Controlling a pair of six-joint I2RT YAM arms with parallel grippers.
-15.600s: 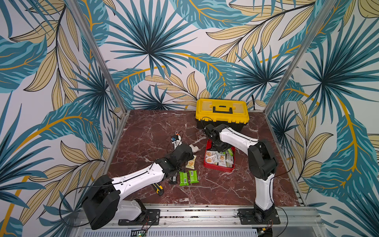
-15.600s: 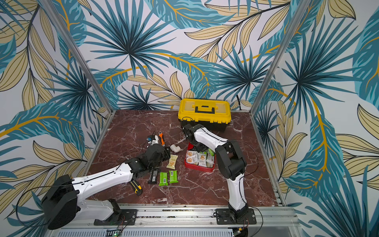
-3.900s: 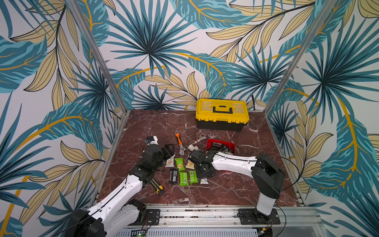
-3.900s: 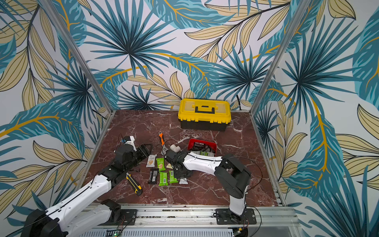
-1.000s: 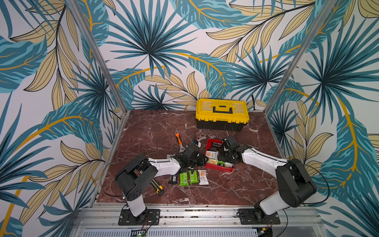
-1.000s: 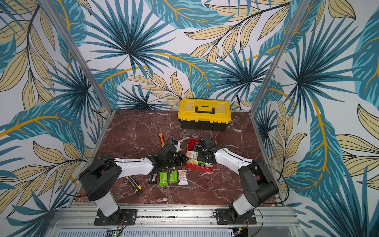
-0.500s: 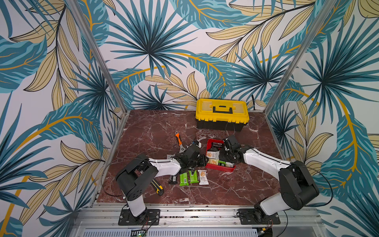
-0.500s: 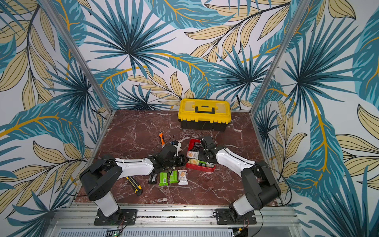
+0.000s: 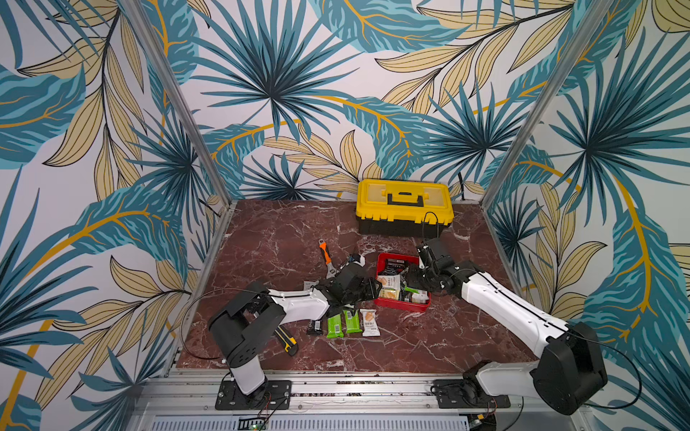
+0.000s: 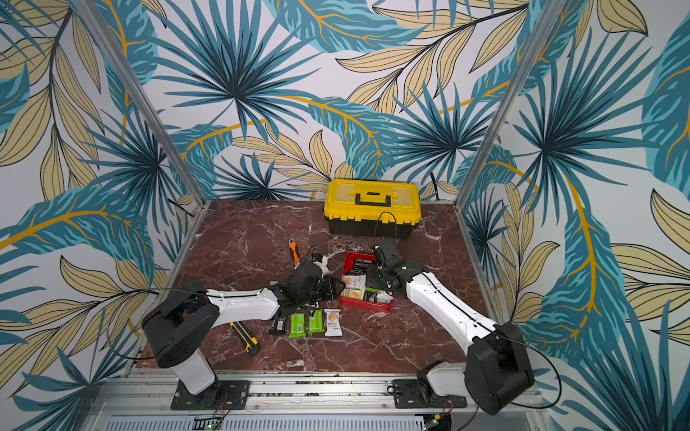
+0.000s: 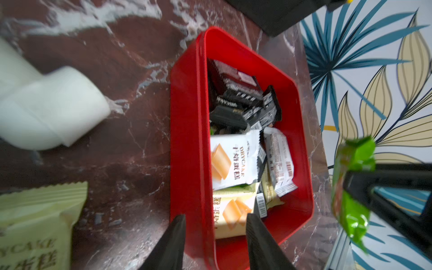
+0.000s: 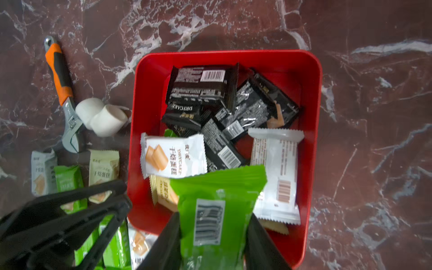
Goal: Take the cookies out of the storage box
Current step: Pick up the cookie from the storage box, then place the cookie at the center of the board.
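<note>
Storage box — red, low-walled, mid-table, right of centre, with the toolbox, yellow over black, far behind it

Cookies in the box, counted in the right wrist view: at least four black, two white, one cream. Legible: "DRYCAKE" with Chinese characters on a white packet picturing tan biscuits, "DRYCAKE" again on a black packet, and barcodes on several backs

Right gripper: clamped on a green packet, barcode side to its own camera, over the box's near part. The left wrist view shows this packet edge-on, raised above the rim

Left gripper: jaws apart, astride the box's left wall, holding nothing

The top views show whole a row of four packets on the table near-left of the box — one black, two green, one white. The right wrist view adds three more left of the box (pale, green, cream), by the orange-handled wrench and the white pipe elbow. The left arm mostly hides them from above
</note>
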